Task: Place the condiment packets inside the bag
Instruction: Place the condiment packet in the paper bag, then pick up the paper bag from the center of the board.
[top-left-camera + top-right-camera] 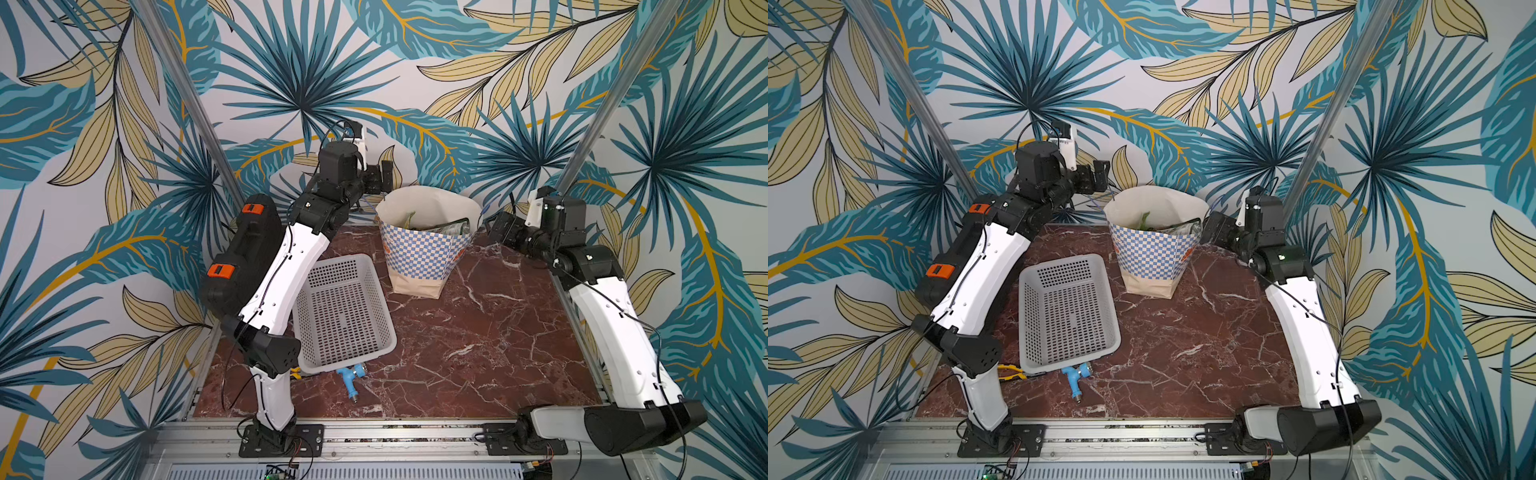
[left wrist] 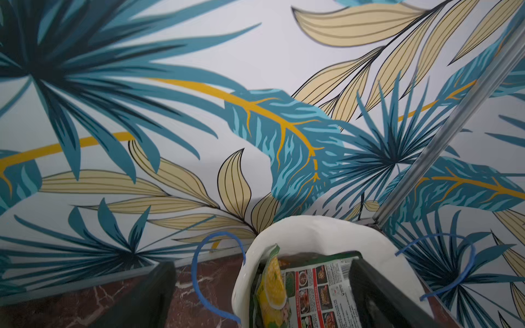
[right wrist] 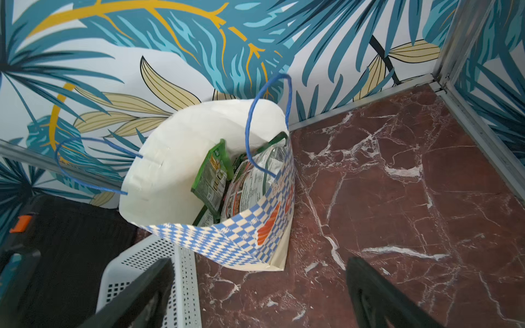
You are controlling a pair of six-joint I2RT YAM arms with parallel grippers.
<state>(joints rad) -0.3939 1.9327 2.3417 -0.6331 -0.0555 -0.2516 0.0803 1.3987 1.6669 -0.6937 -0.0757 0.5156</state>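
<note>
The bag [image 1: 424, 253] [image 1: 1152, 257] stands upright at the back of the marble table, checkered outside and cream inside, with thin blue handles. Condiment packets [image 1: 446, 227] [image 1: 1177, 227] lie inside it: a silver one with food pictures [image 2: 315, 289] [image 3: 247, 187], a yellow one [image 2: 274, 281] and a green one [image 3: 211, 173]. My left gripper [image 1: 381, 176] [image 1: 1094, 176] [image 2: 261, 284] hangs open just above the bag's left rim, holding nothing. My right gripper [image 1: 500, 232] [image 1: 1219, 230] [image 3: 260, 264] is open and holding nothing beside the bag's right side.
A white perforated basket [image 1: 345, 311] [image 1: 1067, 311] [image 3: 150, 272] sits in front-left of the bag. A blue tap fitting [image 1: 351, 378] [image 1: 1077, 376] and yellow-handled pliers [image 1: 1011, 372] lie near its front edge. A black case with orange latches [image 1: 245, 249] stands at the left wall.
</note>
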